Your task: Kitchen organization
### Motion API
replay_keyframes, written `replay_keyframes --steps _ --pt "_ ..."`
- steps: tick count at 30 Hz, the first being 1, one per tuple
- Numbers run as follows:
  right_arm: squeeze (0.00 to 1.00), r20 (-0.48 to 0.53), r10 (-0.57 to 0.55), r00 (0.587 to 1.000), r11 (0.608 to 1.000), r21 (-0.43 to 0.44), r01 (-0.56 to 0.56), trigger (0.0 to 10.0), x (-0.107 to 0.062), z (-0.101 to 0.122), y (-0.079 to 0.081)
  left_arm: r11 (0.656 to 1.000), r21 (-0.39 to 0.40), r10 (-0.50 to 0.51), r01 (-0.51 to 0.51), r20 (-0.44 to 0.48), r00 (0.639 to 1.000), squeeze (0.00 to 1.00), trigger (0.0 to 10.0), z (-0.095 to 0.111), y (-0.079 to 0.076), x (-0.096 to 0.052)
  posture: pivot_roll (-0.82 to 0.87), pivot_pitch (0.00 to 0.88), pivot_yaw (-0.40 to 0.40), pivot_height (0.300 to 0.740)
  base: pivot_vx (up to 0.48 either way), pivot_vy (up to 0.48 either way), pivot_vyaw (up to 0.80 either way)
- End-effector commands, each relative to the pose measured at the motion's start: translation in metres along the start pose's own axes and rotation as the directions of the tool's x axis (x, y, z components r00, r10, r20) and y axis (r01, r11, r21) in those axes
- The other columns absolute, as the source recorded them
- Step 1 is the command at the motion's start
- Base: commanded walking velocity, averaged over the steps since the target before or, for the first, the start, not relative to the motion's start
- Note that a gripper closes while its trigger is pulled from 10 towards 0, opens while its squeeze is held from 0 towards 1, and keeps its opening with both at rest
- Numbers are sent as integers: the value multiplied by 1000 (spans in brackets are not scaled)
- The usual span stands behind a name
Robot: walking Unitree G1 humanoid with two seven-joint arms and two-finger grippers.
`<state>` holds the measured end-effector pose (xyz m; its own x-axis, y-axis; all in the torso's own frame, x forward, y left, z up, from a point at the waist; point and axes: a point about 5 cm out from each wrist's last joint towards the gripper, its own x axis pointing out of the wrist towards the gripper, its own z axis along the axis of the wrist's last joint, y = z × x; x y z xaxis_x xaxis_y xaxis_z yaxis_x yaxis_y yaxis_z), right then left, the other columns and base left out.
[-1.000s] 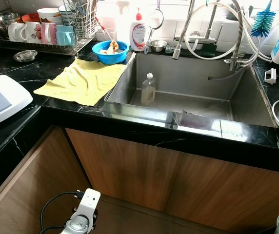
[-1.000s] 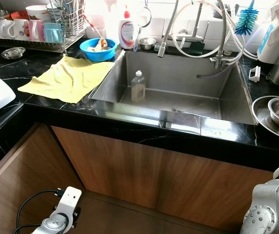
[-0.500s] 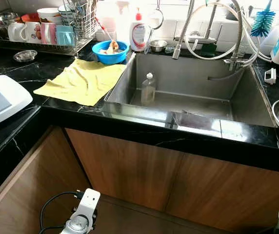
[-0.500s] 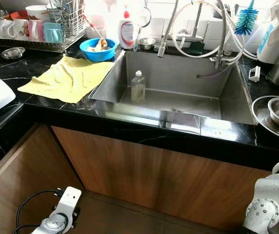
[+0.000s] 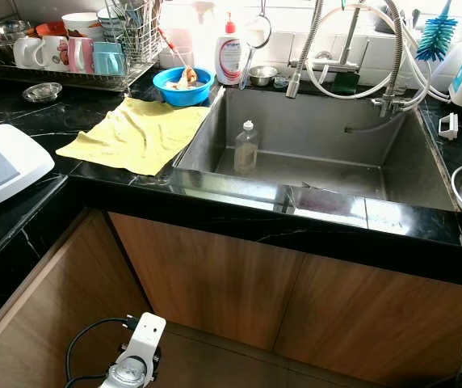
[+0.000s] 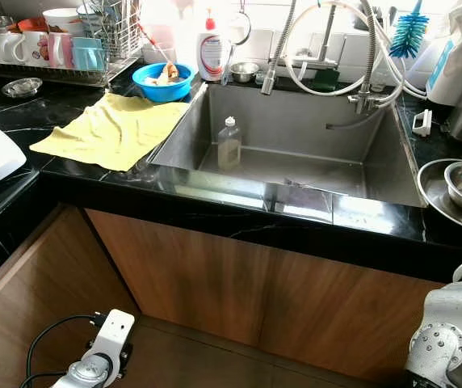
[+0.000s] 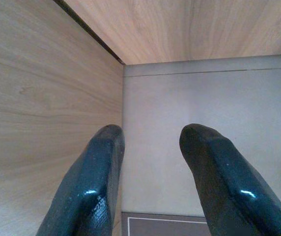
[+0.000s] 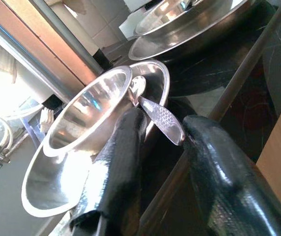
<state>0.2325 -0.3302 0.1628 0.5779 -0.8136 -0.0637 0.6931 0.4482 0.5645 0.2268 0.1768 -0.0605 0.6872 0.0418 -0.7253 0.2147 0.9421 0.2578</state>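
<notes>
Black counter [image 6: 352,230] around the sink: my right gripper [image 8: 162,147], fingers spread, faces the spoon [image 8: 156,114] in the steel bowl [image 8: 89,125] at the counter's right edge. I'd centre on its handle first. Left gripper [image 7: 150,172] idles, spread.

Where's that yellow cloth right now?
The yellow cloth lies spread on the black counter just left of the sink, in front of the blue bowl and near the dish rack.
</notes>
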Motion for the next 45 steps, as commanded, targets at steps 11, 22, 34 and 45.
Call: replay_keyframes --steps 11,22,34,45 --pt "0 23 12 1000 1000 1 -12 2824 3 4 6 1000 0 1 -1 -17 1000 0 10000 -4 2 -1 -100 0 -1 740 0 0 0" --pt "0 24 10 1000 1000 4 -10 0 3 3 6 1000 -1 1 -1 -17 1000 0 10000 -4 2 -1 -99 0 -2 740 0 0 0" --pt "0 73 67 995 997 -47 -64 0 1 9 16 1000 -3 4 -4 -16 1000 0 10000 -3 2 0 -97 0 -3 740 0 0 0" --pt "0 135 174 975 971 -189 -147 10000 -4 16 33 1000 -6 5 -5 -15 1000 0 10000 -3 2 0 -97 0 -6 740 0 0 0"
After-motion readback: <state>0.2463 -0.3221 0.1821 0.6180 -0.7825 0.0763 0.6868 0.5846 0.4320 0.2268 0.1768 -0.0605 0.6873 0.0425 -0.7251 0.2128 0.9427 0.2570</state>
